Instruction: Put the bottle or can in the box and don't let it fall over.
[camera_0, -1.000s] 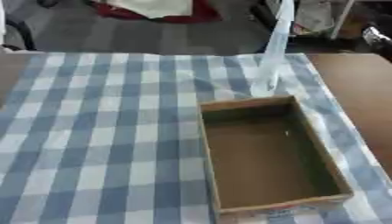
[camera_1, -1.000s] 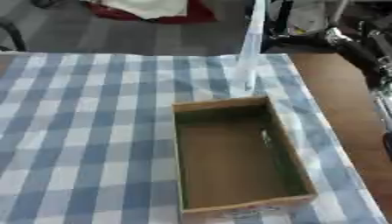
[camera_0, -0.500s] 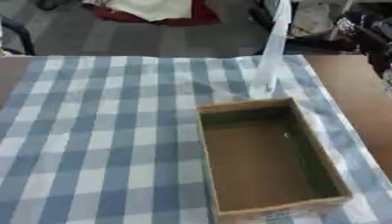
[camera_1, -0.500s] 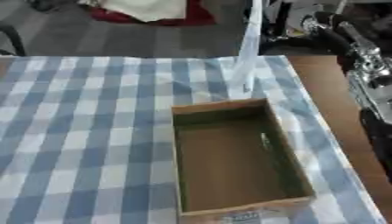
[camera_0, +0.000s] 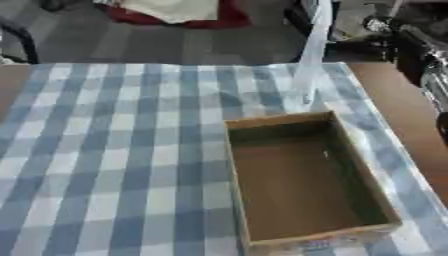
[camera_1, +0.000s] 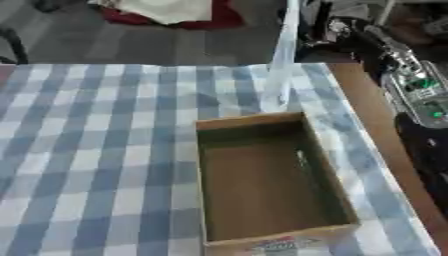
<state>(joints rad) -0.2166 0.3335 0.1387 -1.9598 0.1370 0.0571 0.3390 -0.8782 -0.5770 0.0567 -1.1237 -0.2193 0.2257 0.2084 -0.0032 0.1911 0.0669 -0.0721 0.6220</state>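
A brown box (camera_1: 267, 185) lay open on the worktop (camera_1: 376, 117), which was covered by a blue-and-white checked cloth (camera_1: 96, 150). The box was empty, its long side running away from the viewer, with a printed label on its near wall. Just past its far end a tall, pale, translucent thing (camera_1: 282, 60) stood on the cloth, rising to the top edge. Along the right side came the robot's right arm (camera_1: 407, 85), black and silver with small green lights, reaching up over the bare wood. Its robot hand was at the top right, but whether it was open or closed could not be made out. Beyond the worktop, red and cream cloth (camera_1: 166, 12) lay on the grey floor.
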